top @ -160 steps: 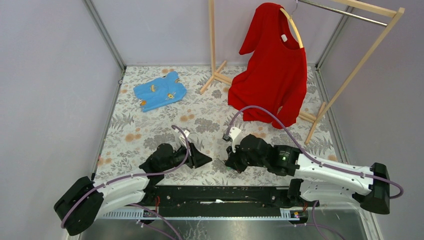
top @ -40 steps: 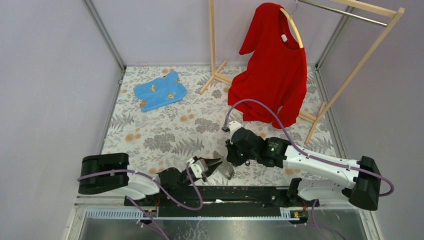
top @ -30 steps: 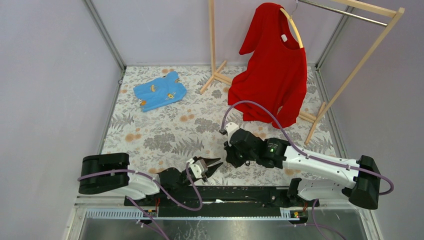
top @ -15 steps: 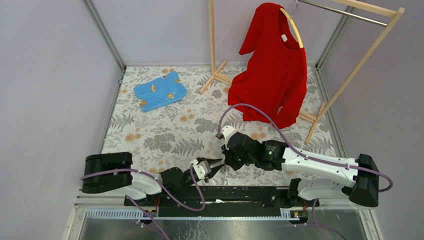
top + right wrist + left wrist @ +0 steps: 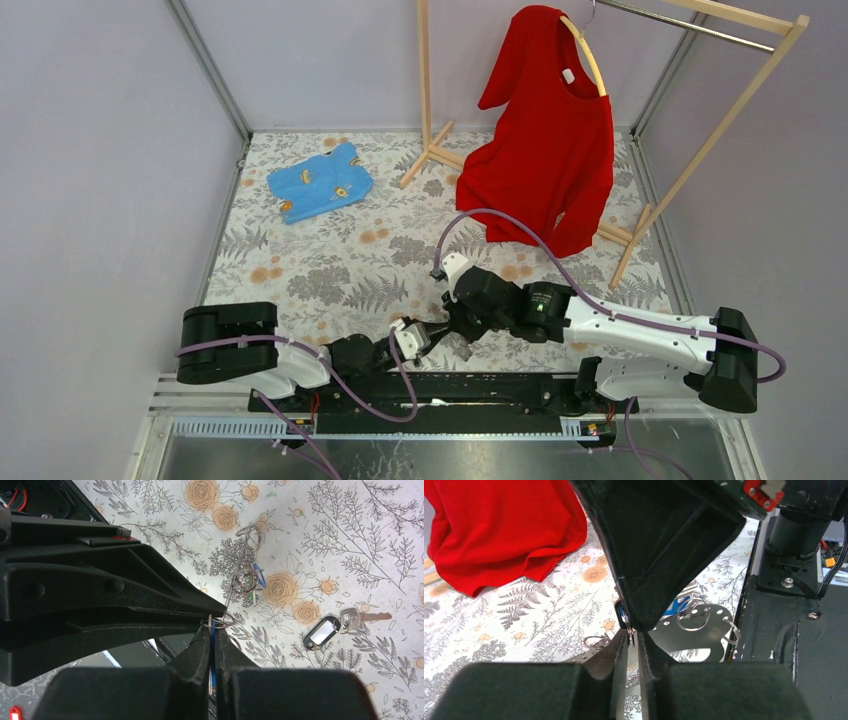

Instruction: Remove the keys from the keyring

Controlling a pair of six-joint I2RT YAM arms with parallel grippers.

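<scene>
- Left fingers (image 5: 611, 657) are pressed nearly together, pinching a thin wire loop of the keyring (image 5: 246, 577) at their tips.
- Right fingers (image 5: 197, 652) meet them tip to tip, clamped on a blue-edged piece of the same bunch.
- Its remaining rings and a blue key (image 5: 257, 574) trail just beyond the fingertips.
- A silver key (image 5: 360, 616) with a dark tag (image 5: 322, 632) lies on the table (image 5: 350, 540), well apart from both.
- A red shirt (image 5: 550, 140) hangs at the back.

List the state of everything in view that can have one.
Left end effector: shut on the keyring.
Right end effector: shut on the keyring.
Keyring: held between both end effectors, keys attached.
Tagged key: lying loose, off the ring.
Red shirt: hanging on a hanger.
Blue shirt: lying flat.
</scene>
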